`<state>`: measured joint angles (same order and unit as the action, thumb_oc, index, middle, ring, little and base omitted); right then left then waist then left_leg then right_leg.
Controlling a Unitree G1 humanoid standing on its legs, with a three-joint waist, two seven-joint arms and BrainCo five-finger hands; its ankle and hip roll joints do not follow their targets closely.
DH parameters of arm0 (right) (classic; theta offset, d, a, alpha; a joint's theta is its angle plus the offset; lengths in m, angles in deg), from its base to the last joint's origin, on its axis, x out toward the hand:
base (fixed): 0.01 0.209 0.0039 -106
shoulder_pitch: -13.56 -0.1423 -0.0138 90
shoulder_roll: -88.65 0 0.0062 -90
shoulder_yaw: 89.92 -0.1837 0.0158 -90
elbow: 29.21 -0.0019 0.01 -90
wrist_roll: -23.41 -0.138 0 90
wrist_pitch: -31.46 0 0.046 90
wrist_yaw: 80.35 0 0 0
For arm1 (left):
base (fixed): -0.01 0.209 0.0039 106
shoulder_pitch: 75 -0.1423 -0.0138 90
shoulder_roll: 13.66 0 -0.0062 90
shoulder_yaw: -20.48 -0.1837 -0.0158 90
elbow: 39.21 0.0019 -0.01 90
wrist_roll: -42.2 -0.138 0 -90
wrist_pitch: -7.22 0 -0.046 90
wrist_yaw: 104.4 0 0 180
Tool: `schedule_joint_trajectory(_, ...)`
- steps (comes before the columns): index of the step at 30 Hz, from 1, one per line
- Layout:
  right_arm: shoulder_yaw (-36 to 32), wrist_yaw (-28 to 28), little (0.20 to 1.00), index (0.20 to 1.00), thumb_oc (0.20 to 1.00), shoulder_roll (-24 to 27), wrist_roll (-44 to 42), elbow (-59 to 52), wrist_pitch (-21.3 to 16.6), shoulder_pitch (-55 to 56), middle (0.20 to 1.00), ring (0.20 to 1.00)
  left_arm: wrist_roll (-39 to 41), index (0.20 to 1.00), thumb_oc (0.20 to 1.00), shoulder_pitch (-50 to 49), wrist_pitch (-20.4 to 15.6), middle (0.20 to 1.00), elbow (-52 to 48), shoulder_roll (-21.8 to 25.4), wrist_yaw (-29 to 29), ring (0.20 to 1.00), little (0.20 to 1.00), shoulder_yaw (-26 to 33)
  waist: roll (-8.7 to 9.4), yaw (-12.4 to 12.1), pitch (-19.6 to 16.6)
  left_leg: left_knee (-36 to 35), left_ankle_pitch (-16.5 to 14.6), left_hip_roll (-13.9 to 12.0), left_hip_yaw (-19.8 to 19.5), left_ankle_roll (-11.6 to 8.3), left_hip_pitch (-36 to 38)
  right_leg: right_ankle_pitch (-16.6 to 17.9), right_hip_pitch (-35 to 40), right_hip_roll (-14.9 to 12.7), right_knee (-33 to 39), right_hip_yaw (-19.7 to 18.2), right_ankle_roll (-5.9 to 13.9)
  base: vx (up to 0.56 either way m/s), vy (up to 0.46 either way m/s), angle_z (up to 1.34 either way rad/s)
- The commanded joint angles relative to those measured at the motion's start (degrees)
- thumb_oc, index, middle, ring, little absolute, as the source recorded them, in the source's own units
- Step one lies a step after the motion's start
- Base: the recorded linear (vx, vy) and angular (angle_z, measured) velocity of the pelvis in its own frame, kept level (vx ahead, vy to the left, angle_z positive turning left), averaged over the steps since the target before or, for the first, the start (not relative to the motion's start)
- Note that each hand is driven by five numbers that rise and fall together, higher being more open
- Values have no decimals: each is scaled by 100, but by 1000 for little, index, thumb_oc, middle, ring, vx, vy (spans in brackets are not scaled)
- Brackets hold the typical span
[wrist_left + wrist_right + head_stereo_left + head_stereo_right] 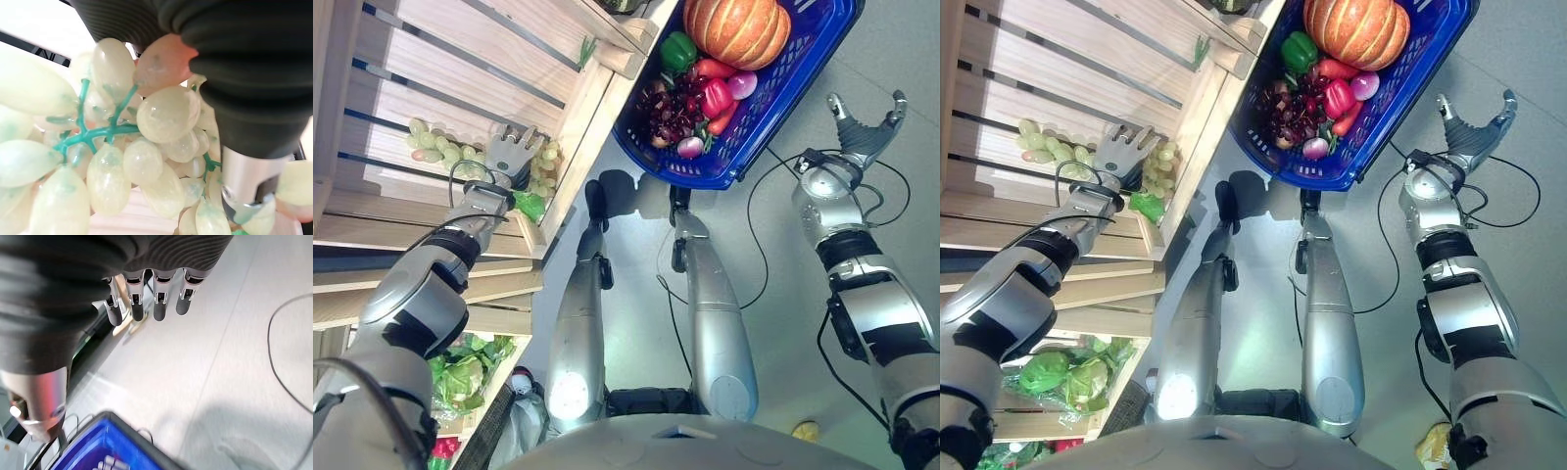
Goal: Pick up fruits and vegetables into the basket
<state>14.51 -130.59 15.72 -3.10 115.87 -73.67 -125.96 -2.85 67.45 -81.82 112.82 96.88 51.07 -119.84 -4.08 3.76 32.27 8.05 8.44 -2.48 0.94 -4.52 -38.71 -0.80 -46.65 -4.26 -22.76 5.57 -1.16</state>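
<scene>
Pale green plastic grapes (431,143) lie in the slatted wooden crate's (460,59) front corner under the left hand (512,155), grip unclear; right hand (865,132) hangs spread, empty, beside the blue plastic basket (783,88).

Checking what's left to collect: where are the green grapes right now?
The green grapes lie in the wooden crate on the robot's left, under its left hand, not in the blue basket.

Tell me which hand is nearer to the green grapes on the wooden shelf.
Left. The left hand is down on the green grapes in the wooden shelf, grapes pressed against it in its wrist view. The right hand hangs open over the floor beyond the blue basket.
</scene>
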Motion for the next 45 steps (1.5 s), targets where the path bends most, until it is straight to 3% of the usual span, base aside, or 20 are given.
schedule_joint_trajectory(1,-80,-19,1000,1000,1000,279,-145,-68,-285,9,1000,1000,148,1000,1000,-312,78,1000,710,-57,300,1000,1000,130,146,-47,-248,699,-646,234,131,152,-239,252,316,150,478,-30,585,0,0,0)
schedule_joint_trajectory(2,-61,-2,1000,1000,1000,293,-137,-92,-276,-20,1000,1000,176,1000,1000,-321,91,1000,727,-45,321,1000,1000,117,140,-48,-248,703,-646,241,124,151,-247,252,311,144,481,-30,588,0,0,0)
schedule_joint_trajectory(3,-47,-10,1000,1000,1000,287,-113,-110,-287,-32,1000,1000,197,583,583,-332,122,583,743,-49,392,583,583,107,134,-48,-248,712,-647,242,122,149,-258,248,305,140,477,-35,589,0,0,0)
schedule_joint_trajectory(5,-30,-29,1000,1000,1000,263,-67,-154,-274,-56,1000,1000,246,200,200,-344,169,200,787,-69,539,200,200,88,121,-47,-248,707,-645,248,118,146,-262,240,299,138,477,-37,587,0,0,0)
schedule_joint_trajectory(25,13,-249,1000,1000,1000,159,53,-501,-130,-92,1000,1000,577,200,200,-431,236,200,858,-125,823,200,200,196,111,-40,-248,695,-640,260,137,120,-256,251,313,121,528,-35,586,0,0,0)
schedule_joint_trajectory(26,25,-271,1000,1000,1000,144,61,-501,-130,-100,1000,1000,685,278,278,-419,167,278,832,-128,732,278,278,218,112,-43,-248,706,-642,259,135,117,-268,252,300,120,525,-42,589,0,0,0)
schedule_joint_trajectory(27,20,-283,1000,1000,1000,132,66,-513,-117,-93,1000,1000,747,1000,1000,-392,102,1000,816,-124,788,1000,1000,253,114,-44,-248,699,-642,256,133,117,-271,252,293,120,527,-44,590,0,0,0)
schedule_joint_trajectory(33,-46,-269,1000,1000,1000,91,-138,-393,28,-32,1000,1000,1170,1000,1000,-393,-259,1000,761,-140,999,1000,1000,275,116,-48,-248,729,-643,261,131,114,-270,255,297,127,498,-34,588,0,0,0)
schedule_joint_trajectory(38,-118,-184,1000,1000,1000,75,-325,74,41,-25,1000,1000,2458,1000,1000,-360,-708,1000,683,-228,1533,1000,1000,407,109,-71,-248,724,-640,252,134,124,-270,258,303,143,493,-37,583,0,0,0)
schedule_joint_trajectory(45,-141,-13,1000,1000,1000,114,-356,383,-79,-44,1000,1000,3066,1000,1000,-268,-871,1000,664,-200,2502,1000,1000,491,100,-63,-248,788,-655,248,149,128,-305,272,263,164,454,-69,582,0,0,0)
